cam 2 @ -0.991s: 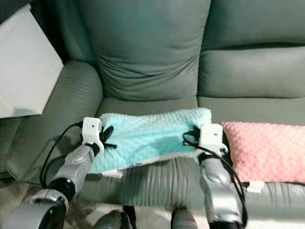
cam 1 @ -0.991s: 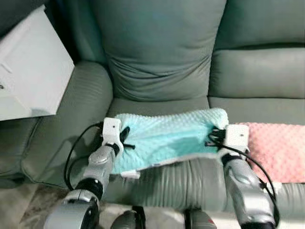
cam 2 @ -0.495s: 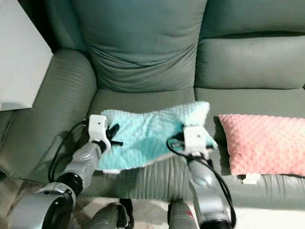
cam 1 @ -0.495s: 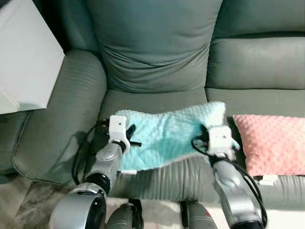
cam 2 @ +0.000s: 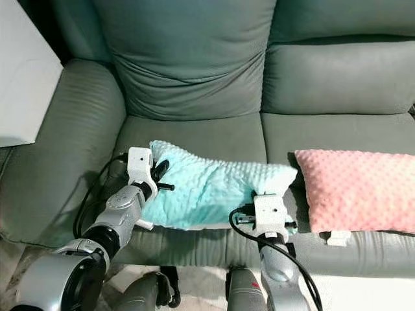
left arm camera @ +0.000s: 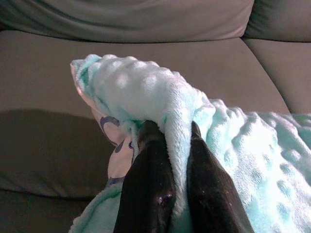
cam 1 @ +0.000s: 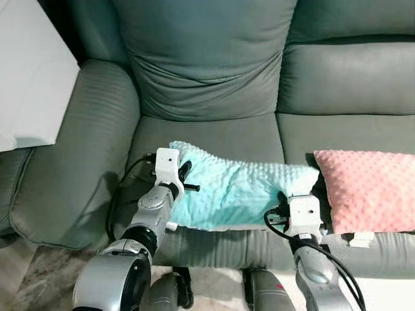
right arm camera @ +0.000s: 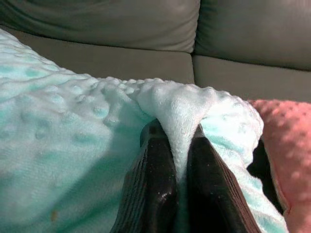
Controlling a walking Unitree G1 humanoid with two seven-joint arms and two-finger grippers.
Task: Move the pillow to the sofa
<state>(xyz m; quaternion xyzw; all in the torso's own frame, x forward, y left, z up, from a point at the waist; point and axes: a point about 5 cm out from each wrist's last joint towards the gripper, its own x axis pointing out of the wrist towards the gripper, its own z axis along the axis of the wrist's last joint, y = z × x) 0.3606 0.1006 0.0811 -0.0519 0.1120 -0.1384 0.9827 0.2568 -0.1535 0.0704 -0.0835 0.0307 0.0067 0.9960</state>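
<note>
Teal pillow (cam 1: 240, 191) lay on sofa (cam 1: 207, 71) seat cushion, beside pink pillow (cam 1: 366, 191). Left tool (left arm camera: 165, 189) and right tool (right arm camera: 170, 179) each pinched an end fold, probably to keep it spread while lowering

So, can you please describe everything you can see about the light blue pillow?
The mint-blue pillow is soft, with a bumpy dotted plush cover; a paler patterned underside shows at one corner. It lies across the front of the grey-green sofa seat, sagging and rumpled. The left gripper pinches a fold at one end and the right gripper pinches the other end, both shut on fabric. Its right end sits close to a pink pillow; whether they touch is unclear.
</note>
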